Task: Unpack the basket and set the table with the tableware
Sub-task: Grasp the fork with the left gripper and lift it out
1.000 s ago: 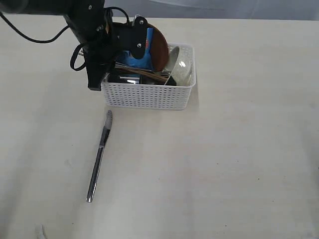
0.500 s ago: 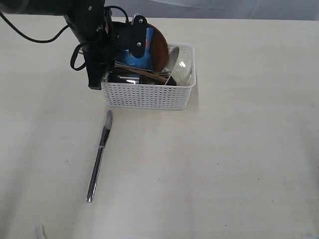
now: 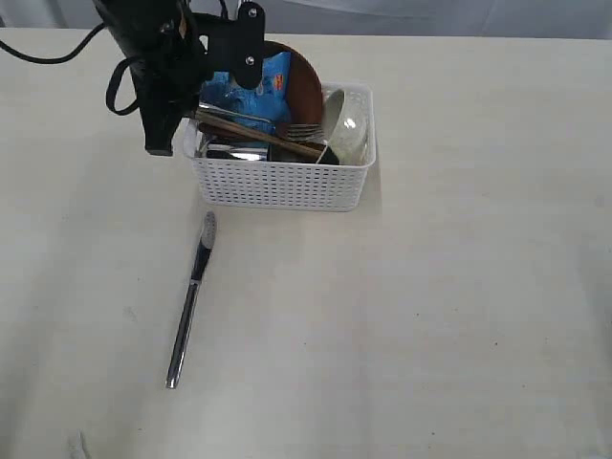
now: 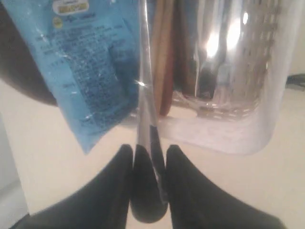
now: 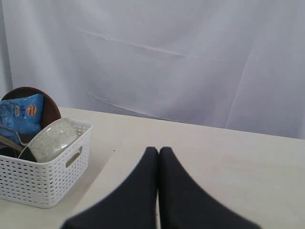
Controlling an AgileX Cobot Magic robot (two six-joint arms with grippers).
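Now the left gripper (image 4: 148,151) is pinched on the handle of the steel fork (image 4: 145,95), one black finger on each side of the thin shaft. In the exterior view the fork lies across the top of the white lattice basket (image 3: 282,182), its tines toward the middle and its handle reaching out over the basket's left end, where the gripper holds it.

The basket sits on the pale cream table (image 3: 459,316), near the edge by the grey-white curtain and left of that edge's middle. A round brown plate (image 3: 306,84) stands on edge along the basket wall nearest the curtain, and a blue snack packet (image 3: 244,88) leans against the plate. A pale grey-green bowl (image 3: 346,129) is tipped on its side at the basket's right end. Wooden chopsticks (image 3: 263,136) lie slantwise just beside the fork. Under them at the left end a steel cup (image 4: 238,62) shows as a bright, mirror-like surface.

A steel knife (image 3: 191,296) lies on the bare table apart from the basket, toward the opposite edge, with one end pointing at the basket's left front corner.

The right gripper (image 5: 158,181) hangs over bare table well to the right of the basket, its two fingers pressed together with nothing between them.
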